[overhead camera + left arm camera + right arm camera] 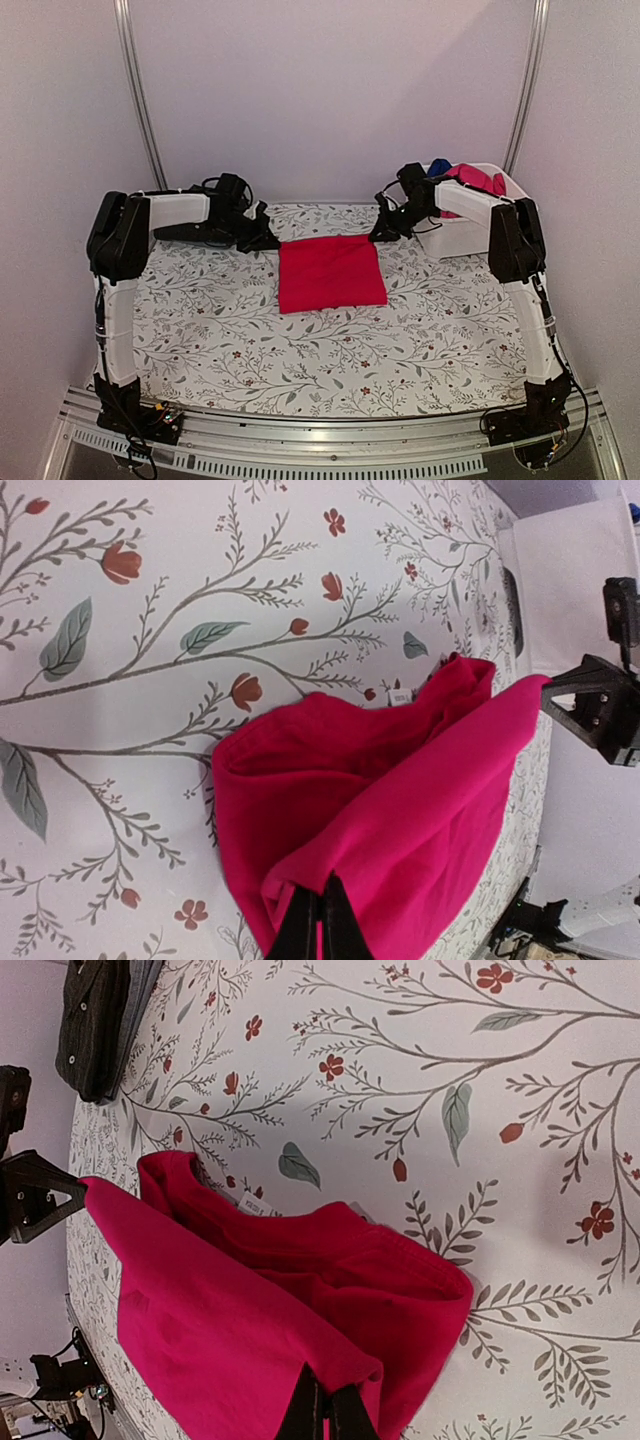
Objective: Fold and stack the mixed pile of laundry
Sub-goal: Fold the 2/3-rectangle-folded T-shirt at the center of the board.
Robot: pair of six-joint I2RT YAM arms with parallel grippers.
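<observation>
A red tee (330,273) lies folded into a rough square in the middle of the floral cloth. My left gripper (268,240) is shut on its far left corner, and my right gripper (383,234) is shut on its far right corner. In the left wrist view the tee (400,800) has its top layer lifted in a fold above the gripper (320,895). The right wrist view shows the same lifted edge of the tee (220,1310) pinched in the gripper (325,1395). A magenta garment (478,180) and a blue one (440,167) sit in the tub. A dark charcoal polo (95,1020) lies at the far left.
The white tub (470,235) stands at the back right, close behind my right arm. The floral leaf-patterned cloth (250,340) covers the table. Grey walls and metal posts close in the back and sides.
</observation>
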